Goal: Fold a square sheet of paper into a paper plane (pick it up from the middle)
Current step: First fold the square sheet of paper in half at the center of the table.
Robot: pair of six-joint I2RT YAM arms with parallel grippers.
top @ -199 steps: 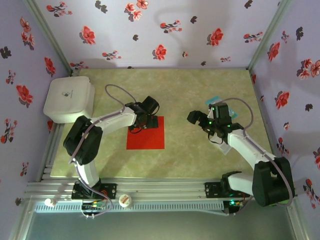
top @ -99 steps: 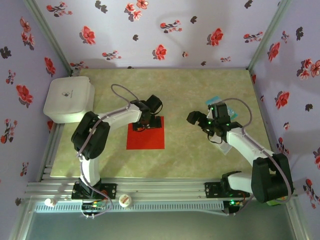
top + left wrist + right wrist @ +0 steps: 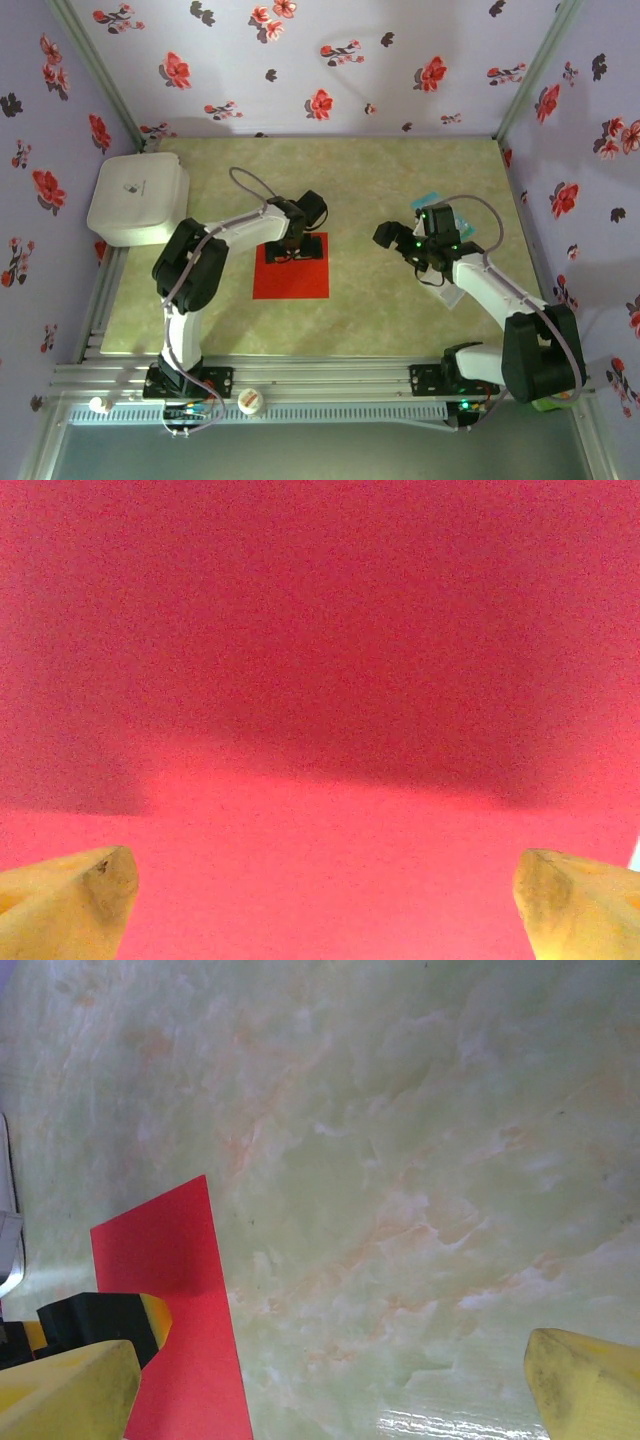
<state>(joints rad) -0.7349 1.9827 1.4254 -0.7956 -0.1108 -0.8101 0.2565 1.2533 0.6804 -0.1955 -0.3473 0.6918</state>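
Observation:
The square sheet of paper (image 3: 292, 278) is bright red and lies flat on the greenish table (image 3: 380, 310), left of centre. My left gripper (image 3: 291, 251) hangs close over the far half of the sheet. In the left wrist view the red paper (image 3: 320, 680) spreads under my left gripper (image 3: 325, 910), whose yellow fingertips (image 3: 70, 900) stand wide apart and open with nothing between them. My right gripper (image 3: 393, 238) hovers open over bare table, to the right of the sheet. The right wrist view catches the sheet's right part (image 3: 180, 1290) with the left gripper's finger over it.
A white box (image 3: 138, 197) sits at the table's far left corner. A small light-blue-and-white packet (image 3: 432, 198) lies just behind the right wrist. A white cap (image 3: 251, 400) rests on the front rail. Flowered walls close in three sides.
My left arm has shifted slightly right, its gripper staying over the sheet's far middle. The right arm has barely moved.

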